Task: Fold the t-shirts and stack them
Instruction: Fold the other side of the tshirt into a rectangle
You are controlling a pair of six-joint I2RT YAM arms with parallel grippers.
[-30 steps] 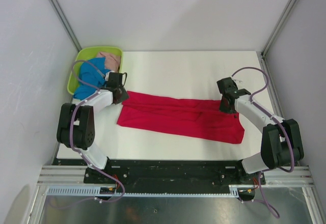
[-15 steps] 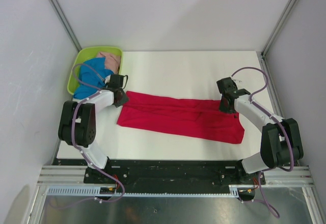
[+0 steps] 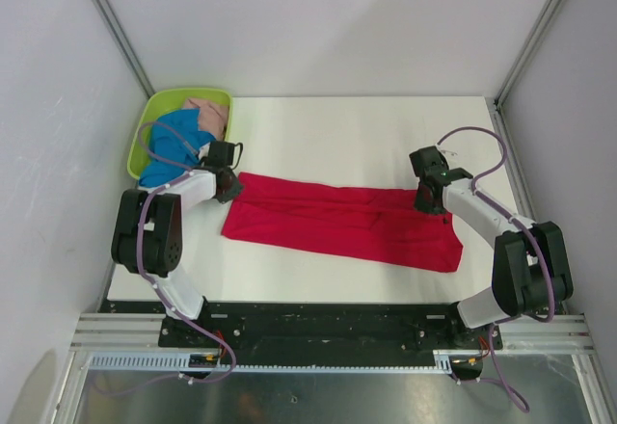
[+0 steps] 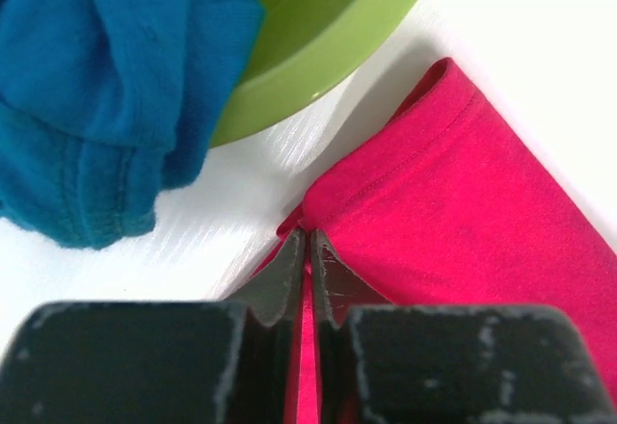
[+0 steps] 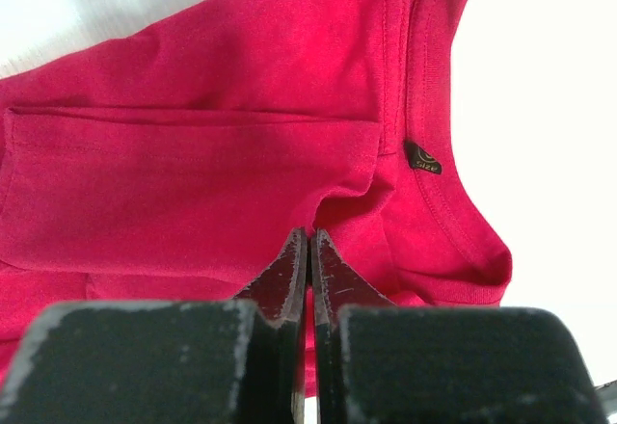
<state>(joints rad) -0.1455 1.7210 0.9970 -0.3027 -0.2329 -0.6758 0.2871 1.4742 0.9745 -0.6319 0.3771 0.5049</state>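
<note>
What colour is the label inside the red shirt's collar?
Black with pale lettering; small label on the red cloth t-shirt, clearest in right wrist view.

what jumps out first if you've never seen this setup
A bright red t-shirt lies folded into a long band across the white table, with the left gripper and right gripper each pinching a far corner in shut jaws. At the far left corner, a lime-green basket holds a blue shirt and a pink shirt.
</note>
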